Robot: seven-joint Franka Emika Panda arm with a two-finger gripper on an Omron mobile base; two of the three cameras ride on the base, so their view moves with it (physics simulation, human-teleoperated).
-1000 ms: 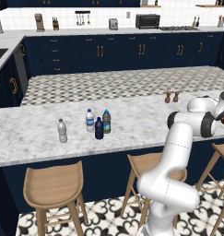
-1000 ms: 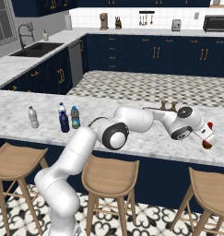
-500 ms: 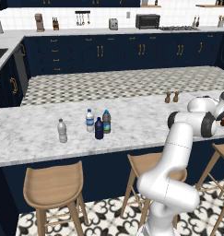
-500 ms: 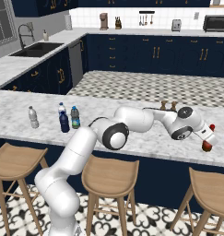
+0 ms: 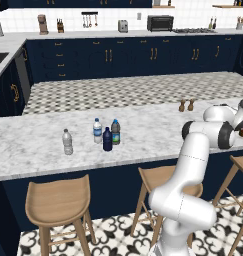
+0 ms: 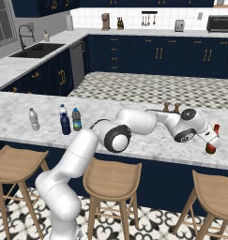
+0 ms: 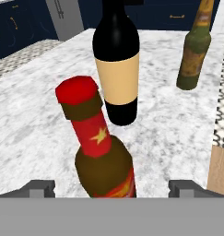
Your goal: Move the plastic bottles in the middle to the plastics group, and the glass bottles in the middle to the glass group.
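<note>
Far right on the marble counter (image 6: pixel 21 112), end effector (image 7: pixel 111 188) spread wide, one fingertip (image 7: pixel 38 188) on each side of the amber-brown bottle (image 7: pixel 100 154) with red cap and orange-red starred label, neither visibly touching it. Bottle upright on the counter, just beyond it a dark bottle with a tan label (image 7: pixel 116 60) and, off to one side, an olive-green bottle (image 7: pixel 194 50). From the right base view, same amber-brown bottle (image 6: pixel 211 140) at the tip of the outstretched arm. Well apart toward the counter's other end: greyish clear bottle (image 5: pixel 67 142), blue-capped water bottle (image 5: pixel 97 131), navy bottle (image 5: pixel 107 139) and blue-capped labelled bottle (image 5: pixel 115 132) close together. Two small brown bottles (image 5: pixel 186 105) near the counter's far edge.
</note>
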